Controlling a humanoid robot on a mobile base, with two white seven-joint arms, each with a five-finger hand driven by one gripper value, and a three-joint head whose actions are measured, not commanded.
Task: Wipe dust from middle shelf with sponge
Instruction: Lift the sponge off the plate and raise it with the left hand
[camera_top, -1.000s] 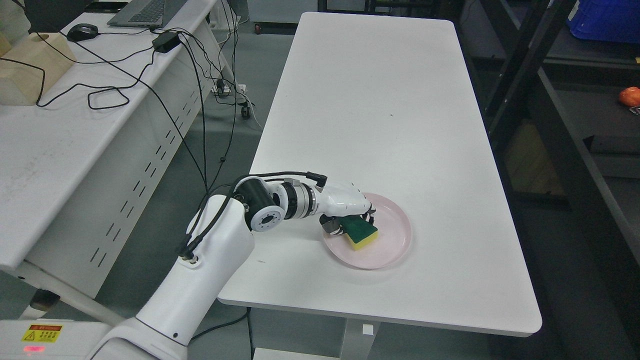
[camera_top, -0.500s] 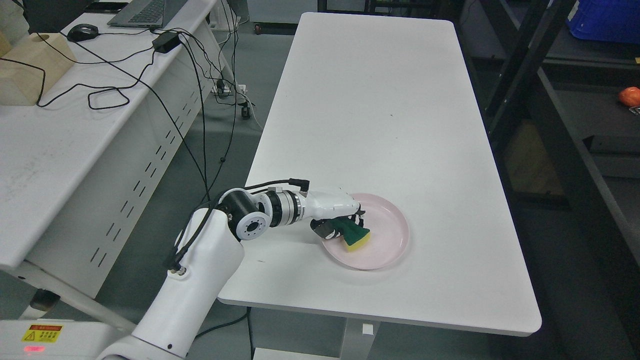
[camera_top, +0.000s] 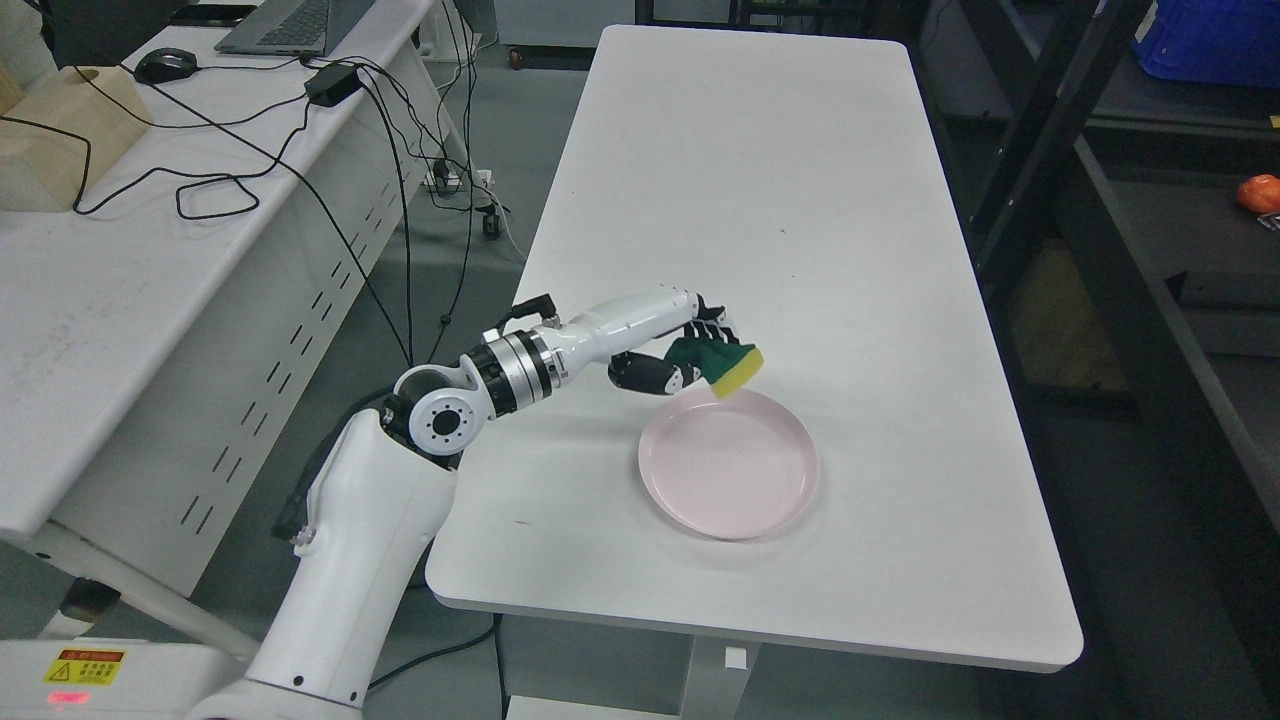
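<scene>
— Since a second ago the left hand (camera_top: 690, 355) has come up off the pink plate (camera_top: 728, 462), and the sponge (camera_top: 725, 362) has come up with it. Back then the sponge lay flat inside the plate under the fingers; half a second ago it was tipped up on its edge, and now it is clear of the dish.

— So the hand is holding it?

— Yes. The fingers are curled around the green scouring side, with the yellow foam side turned out to the right and downward. The sponge is tilted, not level.

— Where is it relative to the plate?

— Above the plate's far rim, slightly to the left of the dish's middle, and no longer touching it. The plate itself has not shifted; it sits on the white surface (camera_top: 760, 200) near the front edge, with nothing in it.

— And the arm?

— It comes in from the lower left, and the forearm now slopes upward to the right toward the hand, where earlier it ran nearly level.

— Anything else around?

— A dark shelf unit (camera_top: 1130, 250) stands along the right side, well apart from the hand. An orange object (camera_top: 1260, 192) rests on one of its levels.
</scene>
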